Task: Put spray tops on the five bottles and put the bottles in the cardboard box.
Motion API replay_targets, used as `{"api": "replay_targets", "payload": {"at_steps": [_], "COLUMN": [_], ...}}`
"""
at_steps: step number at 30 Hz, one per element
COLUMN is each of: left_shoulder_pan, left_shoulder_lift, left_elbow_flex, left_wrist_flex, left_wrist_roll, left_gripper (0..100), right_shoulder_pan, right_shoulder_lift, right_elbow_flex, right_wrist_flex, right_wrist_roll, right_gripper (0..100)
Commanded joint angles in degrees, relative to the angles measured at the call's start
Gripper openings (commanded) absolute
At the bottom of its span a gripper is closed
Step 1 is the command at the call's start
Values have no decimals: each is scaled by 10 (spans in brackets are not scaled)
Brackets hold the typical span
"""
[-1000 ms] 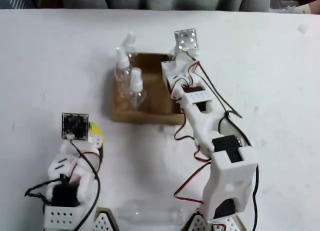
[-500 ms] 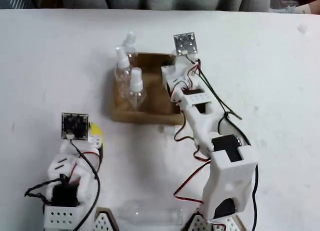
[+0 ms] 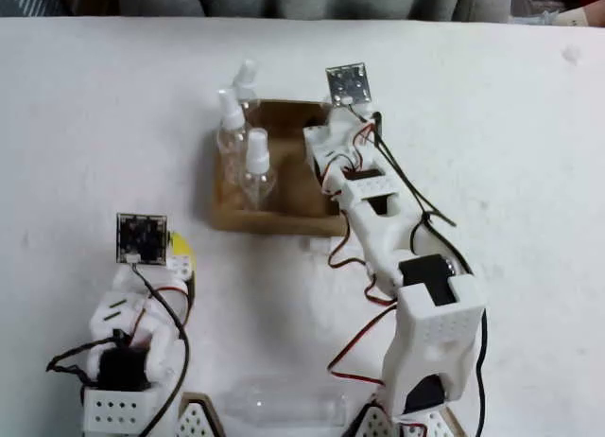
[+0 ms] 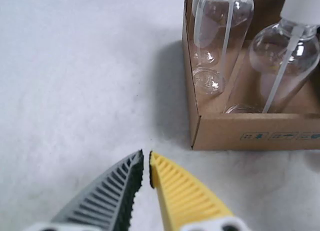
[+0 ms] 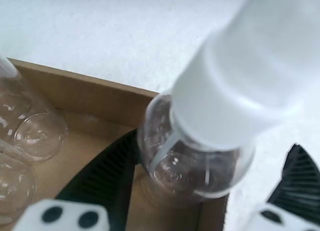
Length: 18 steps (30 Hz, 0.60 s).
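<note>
Robot lab (seemingly), white table (image 3: 76, 125), wired arms (image 3: 388, 229)

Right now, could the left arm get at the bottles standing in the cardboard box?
Probably yes: only bare table lies between its shut jaws and the cardboard box, and the bottles rise above its wall.

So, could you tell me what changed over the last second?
The right tool edged slightly left, over the cardboard box, a capped bottle between its open fingers. The left tool, the three other boxed bottles and the bottle lying by the arms' bases stayed put.
</note>
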Motion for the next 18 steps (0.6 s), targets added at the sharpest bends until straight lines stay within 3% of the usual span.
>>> {"api": "replay_targets", "payload": {"at_steps": [1, 18], "left_shoulder_pan": [-7, -7], "left_shoulder_lift": [-7, -7], "left_elbow_flex": [-1, -1], "left_wrist_flex": [-18, -18], "left_wrist_roll": [-6, -6], "left_gripper": [20, 20], "right_shoulder_pan": [-1, 2], "right_shoulder_lift": [-20, -49], "right_elbow_flex": [-2, -2], "right_wrist_flex": [4, 71], "right_wrist_roll": [7, 51], "right_gripper": [361, 361]}}
